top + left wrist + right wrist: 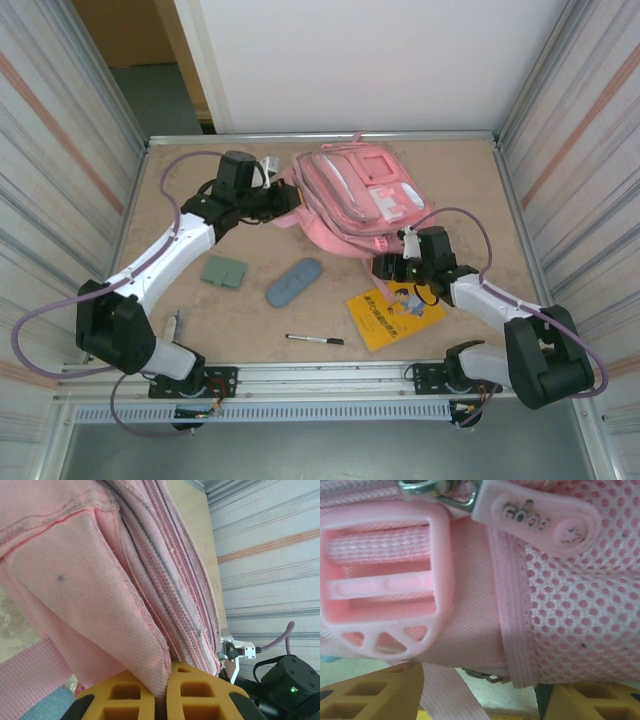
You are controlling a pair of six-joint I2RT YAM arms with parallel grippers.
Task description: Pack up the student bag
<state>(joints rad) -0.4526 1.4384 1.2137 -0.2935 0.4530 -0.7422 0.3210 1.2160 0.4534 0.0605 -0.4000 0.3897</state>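
My left gripper (pixel 290 197) is shut tight on the cloth at the left side of the student bag (pixel 355 200). My right gripper (pixel 392 262) is open around its near corner. Nothing is packed yet. The green pouch (pixel 223 271), blue case (pixel 294 282), pen (pixel 315 340) and yellow book (pixel 393 315) lie in front of the student bag.

We see the backpack (pixel 355 195) in pink, with white and paler pink patches; its mesh (pixel 585 605) is pink, dotted with darker holes, and its buckle (pixel 380 580) pink too. The pouch (pixel 223 271) is grey-green, the case (pixel 294 282) blue-grey, the booklet (pixel 394 315) yellow with dark print, the pen (pixel 315 340) white with a black cap, the table (pixel 470 180) speckled tan.
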